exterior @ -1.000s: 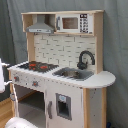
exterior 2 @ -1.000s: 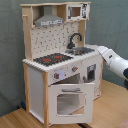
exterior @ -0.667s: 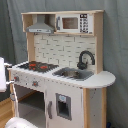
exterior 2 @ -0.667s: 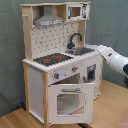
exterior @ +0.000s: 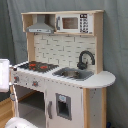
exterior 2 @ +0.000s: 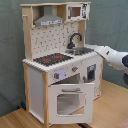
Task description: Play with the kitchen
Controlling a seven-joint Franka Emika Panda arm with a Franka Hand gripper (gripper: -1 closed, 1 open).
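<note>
A tall toy kitchen (exterior: 65,75) of white panels and pale wood stood against a grey curtain (exterior: 10,30) in both exterior views. No brand name or readable writing showed anywhere on it. Its top shelf carried a grey, sloped hood (exterior: 40,26) and a toy microwave (exterior: 74,23) with a small button panel. Below, a white back panel had a brick-like pattern in the first exterior view and looked dotted, like pegboard, in the second exterior view. A curved black faucet (exterior: 85,59) rose over a grey metal-looking sink (exterior: 73,74), beside a dark hob (exterior: 36,65) with red rings.

Only the second exterior view showed the windowed oven door (exterior 2: 69,102) hanging ajar. It also showed the robot's white arm (exterior 2: 114,56) reaching in from the second exterior view's right, near the rounded counter end. The gripper was open.
</note>
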